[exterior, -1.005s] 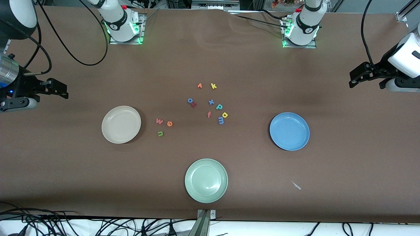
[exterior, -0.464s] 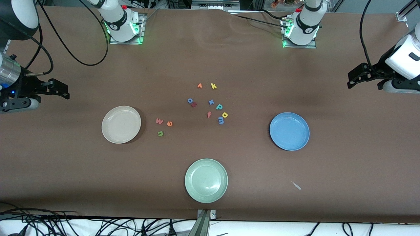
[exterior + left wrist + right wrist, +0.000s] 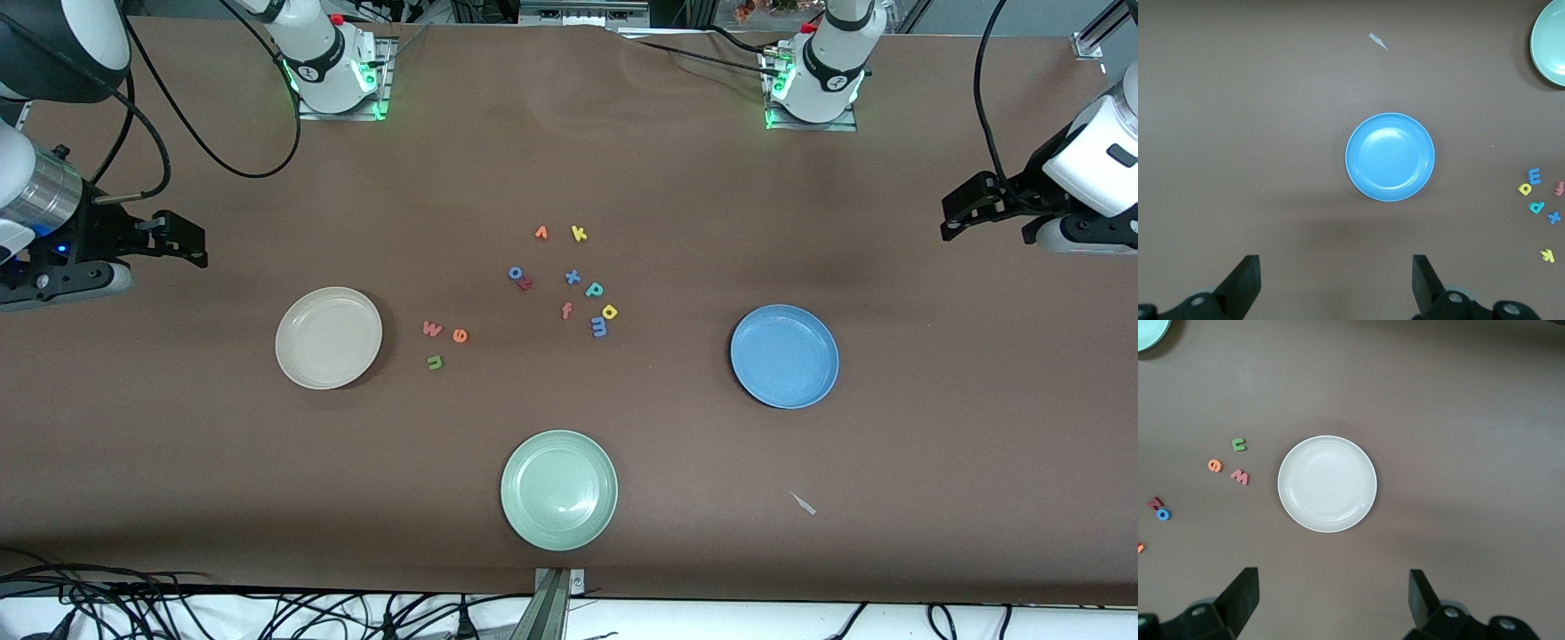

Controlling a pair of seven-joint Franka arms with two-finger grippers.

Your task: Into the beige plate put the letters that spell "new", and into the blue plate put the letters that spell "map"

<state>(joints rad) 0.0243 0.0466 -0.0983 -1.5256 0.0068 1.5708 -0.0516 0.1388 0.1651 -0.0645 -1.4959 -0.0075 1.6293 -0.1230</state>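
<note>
Tiny foam letters, green n (image 3: 434,362), orange e (image 3: 460,335), pinkish-red w (image 3: 432,329), left of frame centre, on brown desk (image 3: 933,462) beside round cream-beige plate (image 3: 328,338). Blue m (image 3: 599,327), yellow a (image 3: 610,311), teal p (image 3: 594,290) at centre; round sky-blue plate (image 3: 784,356) right of centre, empty. Left pincer (image 3: 965,209) at right edge, fingers apart. Right pincer (image 3: 173,242) at left edge, fingers apart.

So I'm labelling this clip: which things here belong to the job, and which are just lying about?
Job:
- n, e, w
- beige plate
- m, a, p
- blue plate
- left gripper and right gripper, both open, waiting at the table's ends

Lying about:
- green plate
- k, x, f, o, z
- paper scrap
</note>
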